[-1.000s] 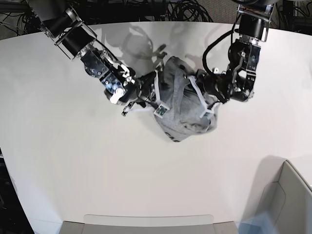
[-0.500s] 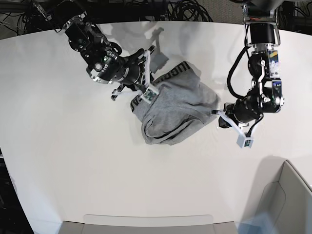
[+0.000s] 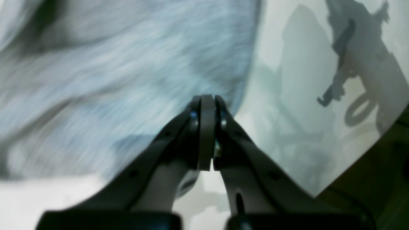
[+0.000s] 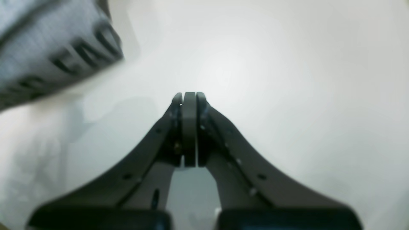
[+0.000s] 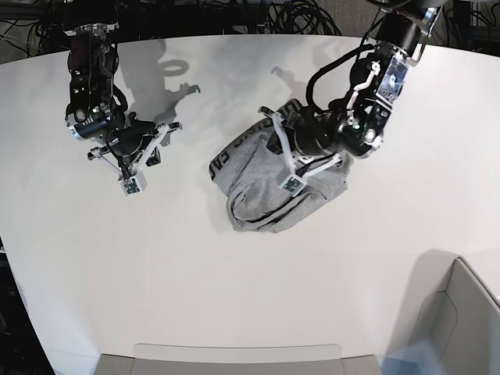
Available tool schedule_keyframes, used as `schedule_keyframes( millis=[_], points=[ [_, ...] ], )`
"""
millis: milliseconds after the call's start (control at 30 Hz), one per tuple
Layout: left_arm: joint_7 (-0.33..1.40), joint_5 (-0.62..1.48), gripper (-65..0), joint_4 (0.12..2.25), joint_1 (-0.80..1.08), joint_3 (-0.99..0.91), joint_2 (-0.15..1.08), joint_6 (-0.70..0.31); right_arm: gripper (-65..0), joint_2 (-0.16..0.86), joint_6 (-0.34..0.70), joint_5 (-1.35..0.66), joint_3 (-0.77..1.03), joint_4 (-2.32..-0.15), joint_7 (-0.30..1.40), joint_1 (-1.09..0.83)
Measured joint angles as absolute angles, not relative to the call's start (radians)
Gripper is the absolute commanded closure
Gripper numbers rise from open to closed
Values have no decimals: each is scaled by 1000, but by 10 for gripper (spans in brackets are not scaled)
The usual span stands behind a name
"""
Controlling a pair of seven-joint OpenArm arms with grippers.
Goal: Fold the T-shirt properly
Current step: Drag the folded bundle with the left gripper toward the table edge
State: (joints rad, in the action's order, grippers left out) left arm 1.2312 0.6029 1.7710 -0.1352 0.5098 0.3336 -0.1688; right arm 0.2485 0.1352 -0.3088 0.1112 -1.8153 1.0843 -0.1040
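Lying bunched near the middle of the desk (image 5: 94, 258), one T-shirt (image 5: 266, 183), lettering partly upturned. Counted two pincers, both pressed fully together and holding nothing: left pincer (image 5: 291, 168) over the cloth, right pincer (image 5: 129, 176) well apart. Judged risk: dragging or bunching fabric further if lowered unopened.

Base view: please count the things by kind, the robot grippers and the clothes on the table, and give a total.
Grippers: 2, left gripper and right gripper
T-shirts: 1, grey T-shirt, crumpled
Total: 3
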Motion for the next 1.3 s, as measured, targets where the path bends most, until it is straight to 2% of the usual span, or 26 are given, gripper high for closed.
schedule_keyframes(
  millis=[133,267,467,567,667,767,967,1133,1300],
  points=[
    [1198,623,0,1612,-166,548,322,-165,0,263,135,-301,115,-1815,1084,-125],
    [1196,682,0,1538,-156,443,342,-186,0,259,136,-311,115,-1815,1084,-138],
    [1237,591,0,1643,-144,256,433,-156,0,259,135,-309,115,-1815,1082,-153],
    [1228,610,0,1749,-144,233,412,-166,0,260,136,-307,115,-1815,1081,-157],
    [1194,616,0,1757,-147,235,356,-164,0,262,136,-307,115,-1815,1085,-172],
    [1086,604,0,1698,-159,237,333,-158,0,262,135,-308,115,-1824,1083,-175],
    [813,606,0,1432,-245,234,297,-161,0,260,140,-310,113,-1898,1084,-228],
    [682,606,0,1248,-244,237,295,-162,0,259,140,-310,113,-1902,1085,-241],
    [566,650,0,1050,-286,237,284,-209,0,260,140,-308,114,-1902,1086,-255]
  ],
)
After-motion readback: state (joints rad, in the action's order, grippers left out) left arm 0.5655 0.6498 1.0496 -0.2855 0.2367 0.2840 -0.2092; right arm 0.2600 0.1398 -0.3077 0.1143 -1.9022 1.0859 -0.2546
